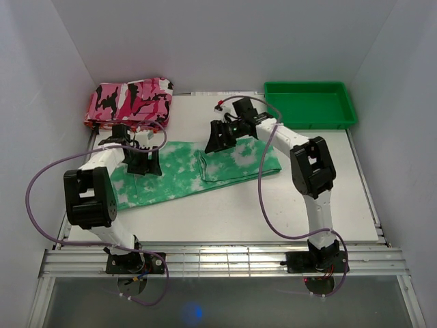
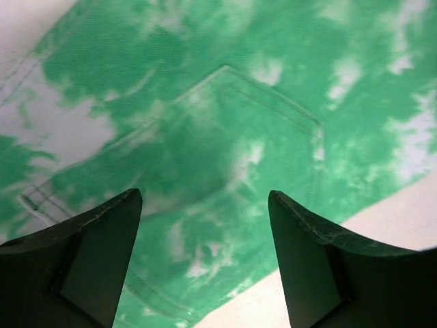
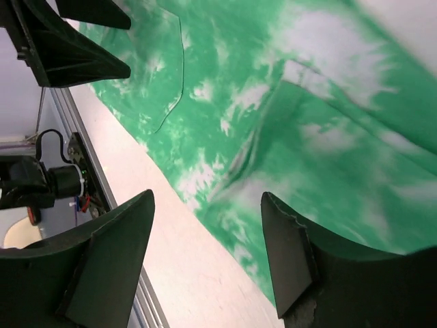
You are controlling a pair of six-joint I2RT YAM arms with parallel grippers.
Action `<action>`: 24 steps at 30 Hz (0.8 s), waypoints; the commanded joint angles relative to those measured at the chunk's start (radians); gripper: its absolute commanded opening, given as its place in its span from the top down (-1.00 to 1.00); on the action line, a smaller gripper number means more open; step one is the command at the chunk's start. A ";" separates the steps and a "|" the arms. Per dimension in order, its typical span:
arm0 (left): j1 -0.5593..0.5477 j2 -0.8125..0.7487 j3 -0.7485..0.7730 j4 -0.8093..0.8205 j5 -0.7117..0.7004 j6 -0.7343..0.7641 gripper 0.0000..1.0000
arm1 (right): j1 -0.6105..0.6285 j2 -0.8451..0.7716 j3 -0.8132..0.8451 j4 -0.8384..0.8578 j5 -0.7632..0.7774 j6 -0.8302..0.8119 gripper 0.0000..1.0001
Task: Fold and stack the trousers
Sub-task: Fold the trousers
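The left gripper (image 1: 143, 166) is held over the left part of the trousers (image 1: 179, 176). Its two fingers are spread wide, and nothing is held between them. The right gripper (image 1: 220, 141) is held over the right part. Its fingers are spread too, and nothing is pinched.

The trousers are laid flat across the middle of the white table (image 1: 239, 215). They are bright green with white blotches. The right end is folded over, so the cloth is doubled there with a soft edge. A stitched pocket (image 2: 225, 137) with a pointed bottom is seen under the left gripper.

Small bits of the cloth are hidden by both grippers in the top view. A folded pink, black and white cloth (image 1: 130, 101) is placed near the left end, at the back. A hard green tray (image 1: 311, 106) with low walls is set in the far right corner, close behind the right end of the trousers.
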 commanded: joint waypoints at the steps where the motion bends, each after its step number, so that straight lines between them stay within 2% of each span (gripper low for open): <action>1: -0.002 -0.102 0.044 -0.045 0.161 0.015 -0.72 | -0.144 -0.157 -0.023 -0.030 -0.132 -0.157 -0.39; 5: -0.035 -0.090 0.099 -0.048 0.321 0.006 -0.72 | -0.308 -0.154 -0.061 -0.171 -0.143 -0.358 -0.23; 6: -0.058 -0.080 0.104 -0.058 0.333 0.009 -0.72 | -0.367 -0.143 -0.069 -0.186 -0.159 -0.386 -0.21; 9: -0.080 -0.023 0.107 -0.068 0.318 0.015 -0.69 | -0.425 -0.102 -0.109 -0.231 -0.140 -0.491 -0.16; 12: -0.078 0.043 0.118 -0.068 0.303 0.010 -0.67 | -0.428 -0.076 -0.186 -0.254 -0.094 -0.570 -0.14; 17: -0.097 0.097 0.196 -0.068 0.392 0.012 -0.64 | -0.432 -0.062 -0.372 -0.249 -0.029 -0.608 -0.14; 20: -0.175 0.109 0.268 -0.067 0.421 0.012 -0.61 | -0.474 -0.112 -0.503 -0.254 -0.018 -0.605 -0.15; 24: -0.351 0.120 0.329 -0.026 0.447 -0.057 -0.58 | -0.491 -0.211 -0.618 -0.251 -0.044 -0.556 -0.15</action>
